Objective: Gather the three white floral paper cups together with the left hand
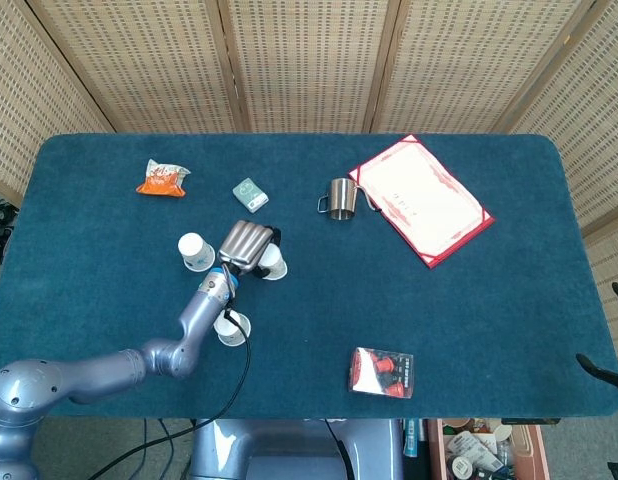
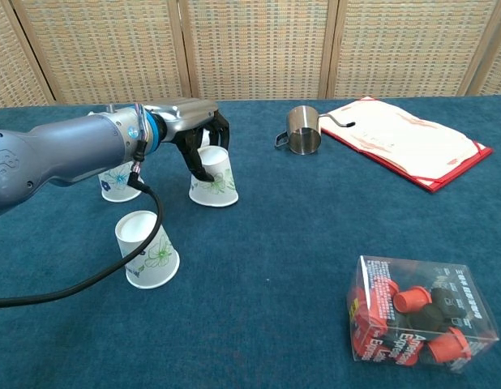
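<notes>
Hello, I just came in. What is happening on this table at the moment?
The robot's left hand is at one of three white floral paper cups, the right-hand cup, with its fingers curled around the cup's top; a firm grip cannot be confirmed. That cup looks slightly tilted. The far-left cup and the near cup stand apart, upside down, so gathering is not finished. A metal mug, a red folder and a clear box of red items lie untouched. The right hand is only partly in view.

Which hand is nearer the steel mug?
Left. The left hand sits over a floral paper cup, left of the steel mug. The right hand shows only partly, at the right edge of the head view.
</notes>
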`<state>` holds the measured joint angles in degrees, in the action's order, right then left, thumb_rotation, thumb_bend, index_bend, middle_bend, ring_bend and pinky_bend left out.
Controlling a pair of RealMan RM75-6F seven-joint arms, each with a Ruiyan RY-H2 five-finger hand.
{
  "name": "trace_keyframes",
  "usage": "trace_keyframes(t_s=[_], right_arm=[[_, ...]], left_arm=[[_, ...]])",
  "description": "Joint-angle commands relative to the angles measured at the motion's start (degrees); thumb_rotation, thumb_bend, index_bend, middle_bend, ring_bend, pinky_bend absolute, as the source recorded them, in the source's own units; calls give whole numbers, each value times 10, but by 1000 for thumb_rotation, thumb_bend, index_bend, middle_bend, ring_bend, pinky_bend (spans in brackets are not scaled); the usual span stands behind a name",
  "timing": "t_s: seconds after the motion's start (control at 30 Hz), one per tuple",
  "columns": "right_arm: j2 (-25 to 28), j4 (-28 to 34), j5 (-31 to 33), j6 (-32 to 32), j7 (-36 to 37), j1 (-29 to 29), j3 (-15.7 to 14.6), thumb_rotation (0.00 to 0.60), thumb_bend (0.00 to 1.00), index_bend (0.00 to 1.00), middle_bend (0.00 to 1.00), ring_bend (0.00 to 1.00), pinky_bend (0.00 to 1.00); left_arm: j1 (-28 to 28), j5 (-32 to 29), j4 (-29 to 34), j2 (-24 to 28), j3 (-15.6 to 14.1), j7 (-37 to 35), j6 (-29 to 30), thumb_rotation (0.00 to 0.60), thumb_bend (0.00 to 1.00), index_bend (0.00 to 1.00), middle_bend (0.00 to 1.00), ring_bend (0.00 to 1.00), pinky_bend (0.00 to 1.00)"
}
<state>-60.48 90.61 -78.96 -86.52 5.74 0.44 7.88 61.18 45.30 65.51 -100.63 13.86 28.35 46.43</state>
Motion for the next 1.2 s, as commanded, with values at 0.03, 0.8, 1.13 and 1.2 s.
trace_keyframes(t_s=[0.03,0.8,1.13,1.2], right_arm=[[0,0,0,0,1,0,0,600,0,0,0,0,0],[0,4,-6,-1,0,0,-3,600,0,0,0,0,0],[-3,8,-11,-2,-11,1,-6,600,0,0,0,0,0],[-4,8,-11,-2,-12,1,-6,600,0,0,0,0,0]], left_arm=[[1,-4,0,-1,2,2,0,600,263,511,524,548,441],[-63,33,18,73,-18,-81,-11,600,263,520,534,554,444],[-88,84,-7,83,-26,-157,-30,600,264,520,531,554,444],[-89,89,-10,83,-25,-163,-30,600,264,520,530,554,444]])
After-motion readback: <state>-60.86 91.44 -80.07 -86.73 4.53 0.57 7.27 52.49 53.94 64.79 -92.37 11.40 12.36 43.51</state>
